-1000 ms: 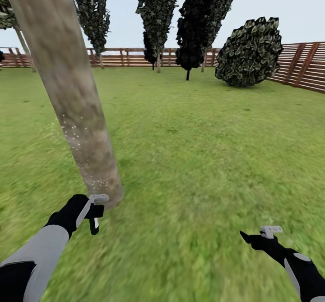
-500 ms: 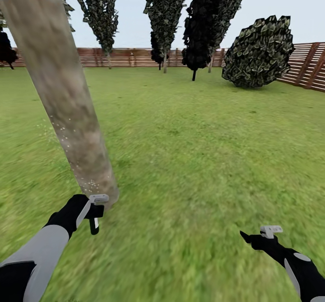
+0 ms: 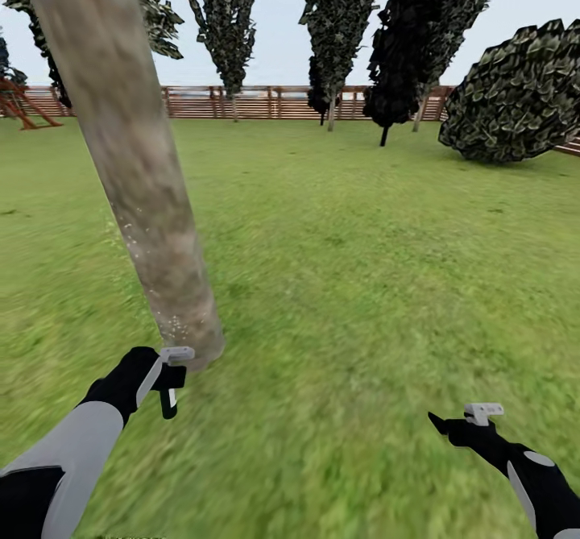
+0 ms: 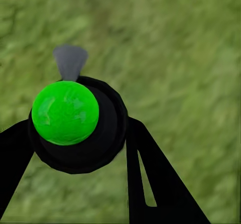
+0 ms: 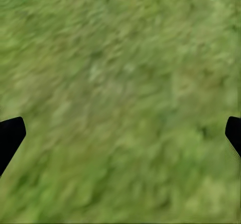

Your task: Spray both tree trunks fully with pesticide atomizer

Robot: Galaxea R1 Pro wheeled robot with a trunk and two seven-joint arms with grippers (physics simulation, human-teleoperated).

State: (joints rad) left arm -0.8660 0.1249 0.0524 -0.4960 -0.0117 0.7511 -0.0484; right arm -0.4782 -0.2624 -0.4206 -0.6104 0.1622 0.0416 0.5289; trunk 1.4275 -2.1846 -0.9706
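A thick, leaning grey-brown tree trunk (image 3: 137, 160) rises from the lawn at the near left, its lower part dotted with tiny white specks. Just in front of its base, my left gripper (image 3: 165, 378) is shut on the pesticide atomizer (image 3: 171, 398), whose grey trigger head points at the trunk. In the left wrist view the black atomizer (image 4: 95, 133) with its green spot sits between my two black fingers (image 4: 150, 179). My right gripper (image 3: 459, 422) hovers low over the grass at the near right. It is open, and its fingertips (image 5: 10, 136) stand far apart over bare grass.
Green lawn stretches to a brown slatted fence (image 3: 266, 102) at the back. Several dark-leaved trees (image 3: 338, 7) stand before it, with a broad bush (image 3: 515, 96) at the right. A reddish wooden frame (image 3: 20, 108) shows at the far left.
The whole view has swung left, so the fence, the far trees and the bush sit further right in the picture. Both arms keep their places, and the left gripper still holds the atomizer.
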